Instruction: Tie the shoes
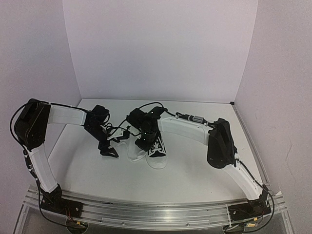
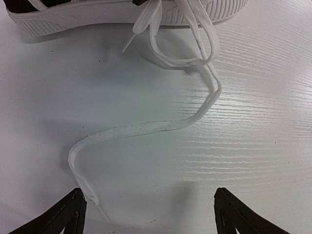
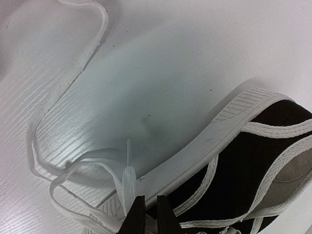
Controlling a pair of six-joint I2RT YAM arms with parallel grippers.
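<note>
Right pincer [image 3: 148, 214], almost pressed together, may miss the long white lace [image 3: 127, 181] lying beside it; left pincer [image 2: 148, 214] stands spread wide

Sneaker [image 1: 157, 148] on table [image 1: 185, 178], laces [image 2: 146, 129] trailing left, left pincer [image 2: 149, 197] at their end

Top cam: high, near edge, whole table [image 1: 195, 180]. Wrist cams: close, facing dwn; both share sneaker [image 2: 73, 19] sole, laces [image 2: 146, 127].
</note>
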